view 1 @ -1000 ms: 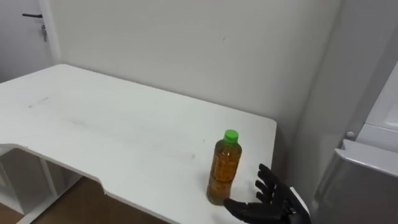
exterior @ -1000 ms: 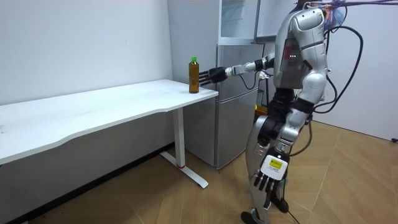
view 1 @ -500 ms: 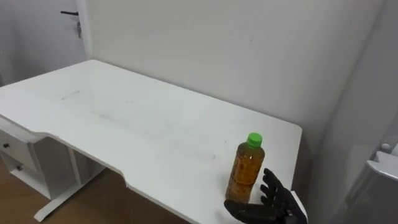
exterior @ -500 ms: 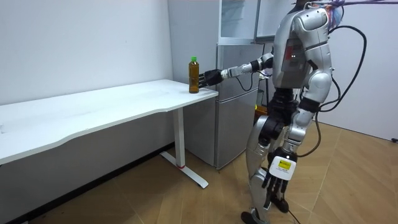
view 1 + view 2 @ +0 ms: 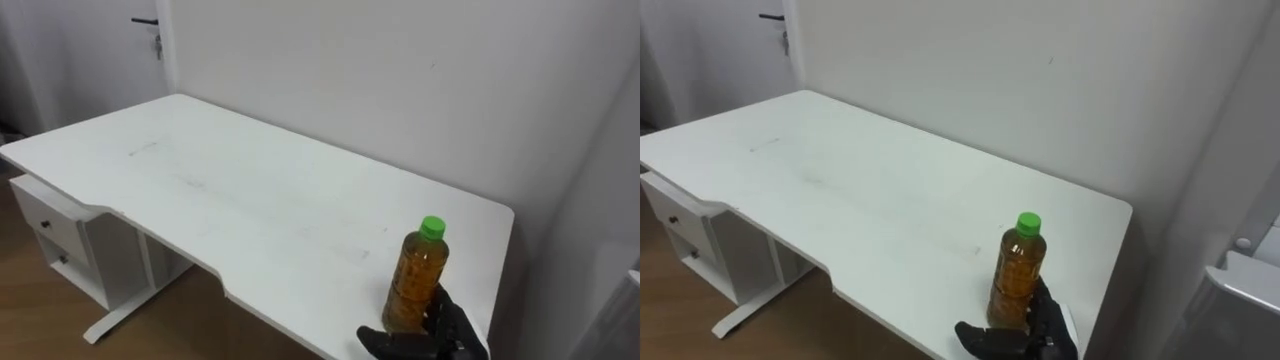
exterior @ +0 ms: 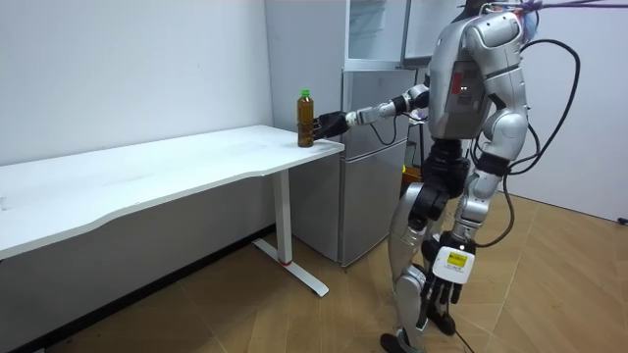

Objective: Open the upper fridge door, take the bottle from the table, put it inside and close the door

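Closest to me, at the bottom edge of my view, my right hand (image 5: pixel 448 338) is at the foot of the bottle (image 5: pixel 417 280). Its thumb reaches across in front of the base and its fingers (image 5: pixel 1045 308) stand spread just behind, so the hand is open and brackets the bottle rather than clamping it. Whether it touches the plastic I cannot tell. The bottle stands upright, full of amber liquid under a green cap (image 5: pixel 432 227), on the near right corner of the white table (image 5: pixel 250 190), close to the edge. The tabletop runs away to my left, with a white drawer unit (image 5: pixel 60 235) under its far end. Beyond it are the plain wall (image 5: pixel 400 90) and a dark door handle (image 5: pixel 147 22). In the room view I stand beside the grey fridge (image 6: pixel 373 186), right arm stretched to the table corner. My left hand (image 6: pixel 442 284) hangs by my thigh; it is open.
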Motion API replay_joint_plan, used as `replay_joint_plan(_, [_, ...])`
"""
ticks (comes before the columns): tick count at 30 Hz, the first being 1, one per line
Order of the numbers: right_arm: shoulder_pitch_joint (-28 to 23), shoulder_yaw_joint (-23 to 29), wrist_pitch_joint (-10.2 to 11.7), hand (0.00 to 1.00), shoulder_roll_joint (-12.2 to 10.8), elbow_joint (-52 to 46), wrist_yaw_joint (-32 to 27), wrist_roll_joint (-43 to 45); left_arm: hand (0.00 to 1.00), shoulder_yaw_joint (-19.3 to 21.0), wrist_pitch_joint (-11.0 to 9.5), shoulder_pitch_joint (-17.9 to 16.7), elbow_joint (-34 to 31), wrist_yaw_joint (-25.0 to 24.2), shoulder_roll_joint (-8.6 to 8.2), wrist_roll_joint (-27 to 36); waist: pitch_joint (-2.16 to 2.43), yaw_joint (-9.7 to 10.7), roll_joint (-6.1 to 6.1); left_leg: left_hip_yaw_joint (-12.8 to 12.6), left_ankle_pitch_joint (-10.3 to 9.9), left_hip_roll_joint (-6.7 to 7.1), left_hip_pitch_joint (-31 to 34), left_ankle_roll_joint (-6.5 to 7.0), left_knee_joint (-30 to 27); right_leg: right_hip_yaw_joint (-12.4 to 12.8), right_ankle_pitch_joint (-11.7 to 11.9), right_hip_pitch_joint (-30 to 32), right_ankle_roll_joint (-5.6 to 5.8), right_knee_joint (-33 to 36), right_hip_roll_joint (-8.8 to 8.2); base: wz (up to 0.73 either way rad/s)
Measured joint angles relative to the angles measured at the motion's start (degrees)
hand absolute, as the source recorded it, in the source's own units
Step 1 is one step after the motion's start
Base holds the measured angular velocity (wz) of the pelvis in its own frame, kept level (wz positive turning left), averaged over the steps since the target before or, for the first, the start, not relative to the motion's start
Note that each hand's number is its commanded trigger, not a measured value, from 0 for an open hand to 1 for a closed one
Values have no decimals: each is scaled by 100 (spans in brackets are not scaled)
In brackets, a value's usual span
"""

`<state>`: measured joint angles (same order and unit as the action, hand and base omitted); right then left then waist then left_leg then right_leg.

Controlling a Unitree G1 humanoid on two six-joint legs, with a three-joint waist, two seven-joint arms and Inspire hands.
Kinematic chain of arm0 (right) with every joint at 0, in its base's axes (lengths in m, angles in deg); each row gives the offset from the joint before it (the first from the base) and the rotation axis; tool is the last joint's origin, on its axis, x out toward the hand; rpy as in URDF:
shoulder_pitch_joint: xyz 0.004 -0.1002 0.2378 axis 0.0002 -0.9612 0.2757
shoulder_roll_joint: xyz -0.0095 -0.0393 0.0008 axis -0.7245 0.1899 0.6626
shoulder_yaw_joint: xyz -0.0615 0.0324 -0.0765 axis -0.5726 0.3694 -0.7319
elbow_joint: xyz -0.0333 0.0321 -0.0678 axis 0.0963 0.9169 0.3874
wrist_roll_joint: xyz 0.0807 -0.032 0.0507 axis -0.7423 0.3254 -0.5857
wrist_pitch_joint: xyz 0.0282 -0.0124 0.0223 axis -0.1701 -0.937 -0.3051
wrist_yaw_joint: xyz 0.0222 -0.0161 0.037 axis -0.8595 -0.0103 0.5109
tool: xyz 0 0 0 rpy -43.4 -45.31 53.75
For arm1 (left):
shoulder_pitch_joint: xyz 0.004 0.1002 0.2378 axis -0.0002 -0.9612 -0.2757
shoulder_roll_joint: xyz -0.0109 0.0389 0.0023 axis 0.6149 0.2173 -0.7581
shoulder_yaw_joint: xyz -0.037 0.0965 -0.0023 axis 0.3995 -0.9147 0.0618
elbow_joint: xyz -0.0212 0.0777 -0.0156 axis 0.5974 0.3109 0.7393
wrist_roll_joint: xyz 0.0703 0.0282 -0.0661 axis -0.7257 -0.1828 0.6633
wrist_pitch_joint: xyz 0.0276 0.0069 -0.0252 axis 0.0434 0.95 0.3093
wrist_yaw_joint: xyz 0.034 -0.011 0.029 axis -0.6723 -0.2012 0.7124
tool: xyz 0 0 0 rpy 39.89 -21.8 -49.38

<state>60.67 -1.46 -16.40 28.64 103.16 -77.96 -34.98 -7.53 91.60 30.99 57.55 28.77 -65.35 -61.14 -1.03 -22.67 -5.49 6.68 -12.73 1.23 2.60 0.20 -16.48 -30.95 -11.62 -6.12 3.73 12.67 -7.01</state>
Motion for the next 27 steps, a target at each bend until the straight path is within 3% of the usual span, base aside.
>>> replay_joint_plan(3, [43, -2, 6, 0, 26, -2, -132, 2, 0, 5, -7, 0, 4, 7, 39, 7, 6, 7, -59, 54, 4, 17, 69, 1, -28, 8, -4, 32, 5, 0, 0, 7])
replay_joint_plan(6, [209, -1, 47, 0, 40, 5, -284, 1, 0, 1, -22, -9, 9, 6, 104, 9, -32, 7, -123, 72, 14, 23, 83, -2, -38, 23, -4, 33, 5, -1, 4, 3])
replay_joint_plan(11, [326, -41, 133, 0, 69, 45, -453, 2, 0, -4, -58, -81, 3, 22, 224, 36, -51, 16, -184, 126, 13, 40, 85, -2, -26, 15, -4, -29, 5, -6, 7, 6])
replay_joint_plan(20, [364, -70, 302, 0, 206, 289, -646, -97, 0, 13, -137, -145, -9, 22, 247, 46, -53, -29, -190, 154, 13, 44, 116, -5, -104, -62, -3, -66, 4, -29, 13, 2])
replay_joint_plan(27, [427, -69, 338, 0, 374, 298, -699, -383, 0, 29, -143, -191, -147, 23, 349, 60, -17, -100, -241, 152, 16, 43, 123, -9, -108, -68, -2, -61, 2, -29, 13, 0])
